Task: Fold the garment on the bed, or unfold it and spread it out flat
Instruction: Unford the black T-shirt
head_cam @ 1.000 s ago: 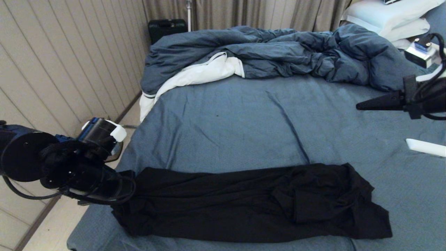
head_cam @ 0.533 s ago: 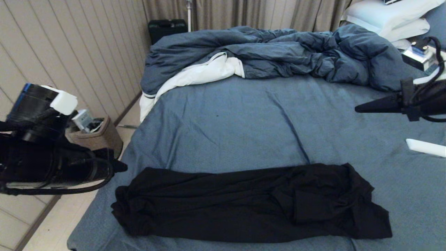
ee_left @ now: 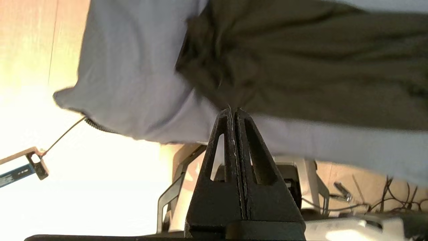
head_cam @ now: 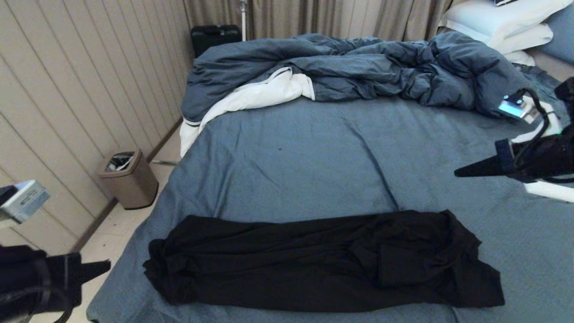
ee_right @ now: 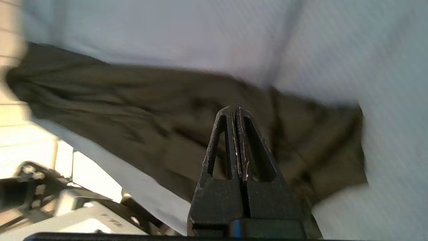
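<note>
Both my claws, left and right, are pinched together empty, crumpled black cotton T-shirt lying along the slate-blue bed's near edge.

Panelled beige wall ran down the left, tan curtains hung at the back. A brown bin stood on the pale floor, a black case by the curtains.

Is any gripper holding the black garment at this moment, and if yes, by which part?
Nothing is held. The left gripper and the right gripper are both shut on nothing, apart from the garment lying on the bed.
</note>
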{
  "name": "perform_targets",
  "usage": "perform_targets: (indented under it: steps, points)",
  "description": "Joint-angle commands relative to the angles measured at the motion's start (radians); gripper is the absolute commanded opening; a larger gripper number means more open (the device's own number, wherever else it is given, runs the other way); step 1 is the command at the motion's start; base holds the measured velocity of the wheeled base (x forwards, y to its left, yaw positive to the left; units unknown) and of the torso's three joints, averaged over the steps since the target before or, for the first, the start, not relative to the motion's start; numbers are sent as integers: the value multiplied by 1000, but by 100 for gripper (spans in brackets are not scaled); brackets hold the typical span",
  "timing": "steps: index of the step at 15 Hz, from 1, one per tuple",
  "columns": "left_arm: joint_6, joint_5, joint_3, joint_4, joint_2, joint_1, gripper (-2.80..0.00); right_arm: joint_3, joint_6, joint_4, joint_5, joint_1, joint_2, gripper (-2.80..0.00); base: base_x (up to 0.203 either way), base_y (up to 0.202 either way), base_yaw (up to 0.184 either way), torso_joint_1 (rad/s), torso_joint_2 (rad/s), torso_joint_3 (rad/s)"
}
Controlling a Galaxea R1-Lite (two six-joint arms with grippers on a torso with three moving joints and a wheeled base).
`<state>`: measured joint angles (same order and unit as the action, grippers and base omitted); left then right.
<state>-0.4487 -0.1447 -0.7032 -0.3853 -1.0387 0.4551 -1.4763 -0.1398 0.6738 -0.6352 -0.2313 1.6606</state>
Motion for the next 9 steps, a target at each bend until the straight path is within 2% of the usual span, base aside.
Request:
perform_targets:
  steps: [1, 3, 4, 5, 6, 7, 9]
  points:
    - [-1, -3, 87, -3, 185, 1, -280, 65, -14, 2, 44, 8, -4, -280, 0, 0, 0, 0, 0, 0]
    - [0, -37, 173, -7, 325, -5, -280, 141, -93, 1, 117, 17, -13, -280, 0, 0, 0, 0, 0, 0]
    - [0, -114, 210, -8, 372, -10, -280, 166, -119, 1, 160, 19, -30, -280, 0, 0, 0, 0, 0, 0]
    - [-4, -235, 239, -5, 391, -16, -280, 187, -134, 1, 190, 19, -41, -280, 0, 0, 0, 0, 0, 0]
    - [-24, -326, 265, -1, 404, -19, -280, 203, -139, 1, 198, 20, -53, -280, 0, 0, 0, 0, 0, 0]
    - [-66, -350, 272, -5, 412, -25, -280, 214, -141, 0, 201, 20, -55, -280, 0, 0, 0, 0, 0, 0]
    - [-85, -378, 276, -24, 424, -106, -280, 226, -139, 0, 204, 20, -51, -280, 0, 0, 0, 0, 0, 0]
